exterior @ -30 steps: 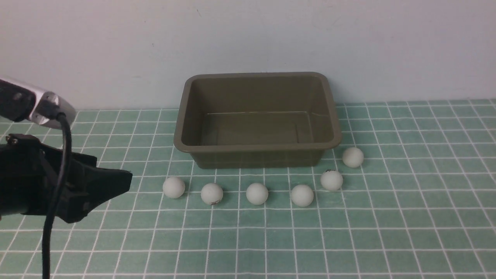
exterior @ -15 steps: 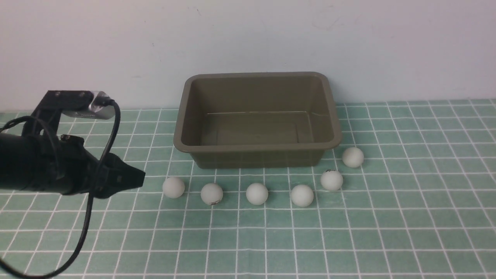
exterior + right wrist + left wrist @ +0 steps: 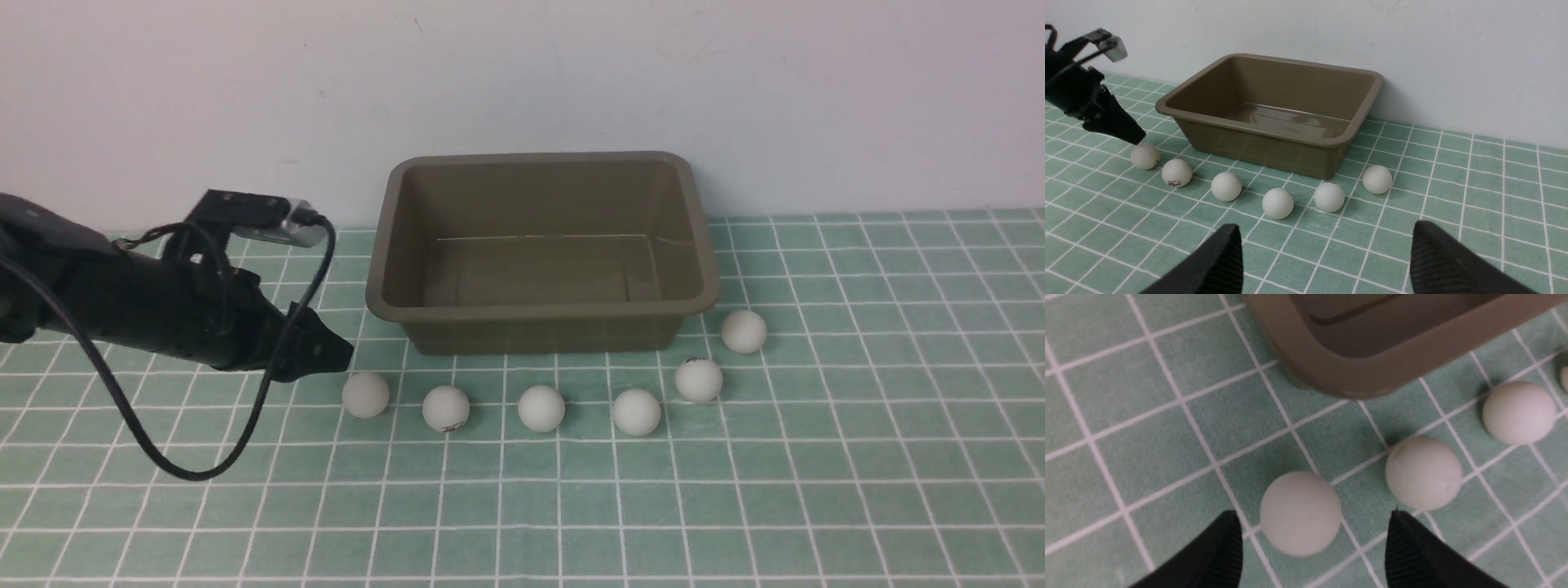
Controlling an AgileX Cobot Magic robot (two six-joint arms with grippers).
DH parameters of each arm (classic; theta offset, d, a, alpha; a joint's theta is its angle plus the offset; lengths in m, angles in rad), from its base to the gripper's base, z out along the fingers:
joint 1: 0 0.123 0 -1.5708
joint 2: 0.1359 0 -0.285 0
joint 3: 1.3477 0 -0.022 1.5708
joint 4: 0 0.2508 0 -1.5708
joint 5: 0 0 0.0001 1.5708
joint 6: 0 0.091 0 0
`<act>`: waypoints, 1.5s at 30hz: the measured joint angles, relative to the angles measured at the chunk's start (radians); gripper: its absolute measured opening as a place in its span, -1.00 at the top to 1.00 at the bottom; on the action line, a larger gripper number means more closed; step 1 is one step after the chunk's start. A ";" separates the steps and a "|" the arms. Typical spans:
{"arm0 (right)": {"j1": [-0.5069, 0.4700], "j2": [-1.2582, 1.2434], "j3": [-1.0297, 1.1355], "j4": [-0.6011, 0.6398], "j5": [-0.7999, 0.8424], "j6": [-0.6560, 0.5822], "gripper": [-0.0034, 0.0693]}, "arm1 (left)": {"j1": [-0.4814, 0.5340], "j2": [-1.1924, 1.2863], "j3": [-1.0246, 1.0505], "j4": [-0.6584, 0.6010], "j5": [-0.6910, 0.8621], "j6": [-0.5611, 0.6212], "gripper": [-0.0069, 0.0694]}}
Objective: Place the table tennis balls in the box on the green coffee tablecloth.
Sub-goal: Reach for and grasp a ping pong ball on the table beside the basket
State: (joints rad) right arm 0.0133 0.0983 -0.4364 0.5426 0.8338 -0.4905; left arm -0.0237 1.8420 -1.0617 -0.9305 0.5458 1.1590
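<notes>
— Green checked cloth [image 3: 735,506] is lying under everything. What is changing?
— I'm bringing my left hand [image 3: 331,357] in from the side, and it's now reaching for the leftmost ball [image 3: 366,394], open, still just short of it, gripping nothing yet. So the first pick is only starting: all six balls [image 3: 541,407] are sitting on the cloth along the front of the box [image 3: 539,311], which is standing empty.
— And the box?
— It's lying with its long side along the wall [image 3: 522,73], mouth facing up. My right hand [image 3: 1327,230] is hanging wide open, empty.

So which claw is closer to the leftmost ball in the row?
Left. The left gripper hangs right beside the leftmost ball, jaws open towards it. The right gripper is well back on the robot's side, jaws open.
</notes>
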 joint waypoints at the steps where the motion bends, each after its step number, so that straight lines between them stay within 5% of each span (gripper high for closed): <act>1: 0.000 0.000 0.000 0.000 0.000 0.000 -0.45 | -0.002 0.011 -0.001 0.003 -0.013 0.000 -0.30; 19: 0.000 0.000 0.000 -0.012 0.000 0.000 -0.45 | -0.048 0.134 -0.030 -0.061 -0.085 0.121 -0.30; 38: 0.000 0.000 0.000 -0.017 0.000 0.000 -0.45 | -0.048 0.050 -0.030 -0.064 -0.028 0.118 -0.30; 45: 0.000 0.000 0.000 -0.019 0.000 0.000 -0.45 | -0.048 0.050 -0.030 -0.117 -0.085 0.199 -0.46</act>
State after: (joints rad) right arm 0.0133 0.0983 -0.4364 0.5238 0.8338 -0.4905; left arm -0.0714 1.8917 -1.0917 -1.0479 0.4606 1.3580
